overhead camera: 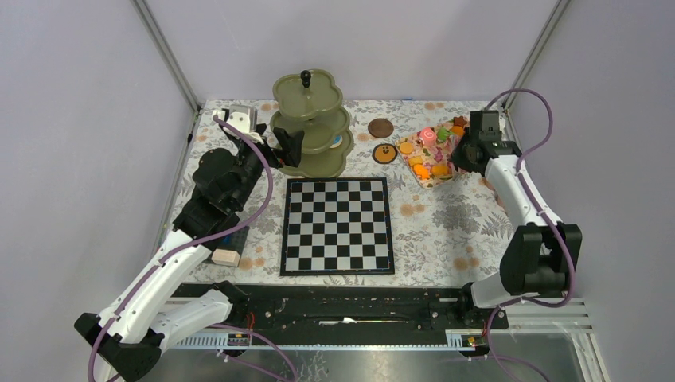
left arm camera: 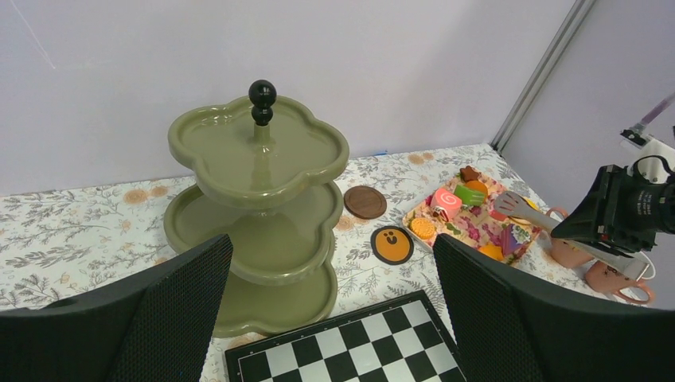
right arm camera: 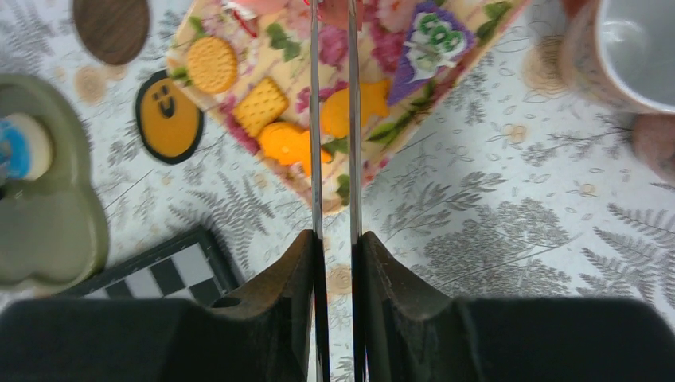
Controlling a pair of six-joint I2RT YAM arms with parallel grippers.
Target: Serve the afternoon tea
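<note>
Two cups [left arm camera: 609, 280], one three-tier stand [overhead camera: 309, 119], one tray [left arm camera: 476, 229] of pastries [left arm camera: 447, 200], all far side.
Your right gripper [right arm camera: 334, 247] clamps tongs [right arm camera: 314, 119] over the tray; left gripper [overhead camera: 288, 147] gapes empty beside the stand.

Soft, even light, faint shadows. The green stand [left arm camera: 259, 159] and metal tongs [left arm camera: 513, 205] shine mildly. In the right wrist view the pincer [right arm camera: 336, 239] and cup [right arm camera: 629, 48] are blurred.

Black-and-white chessboard [overhead camera: 337, 226] centred on floral tablecloth [overhead camera: 446, 227], beige block [overhead camera: 226, 257] left of it
</note>
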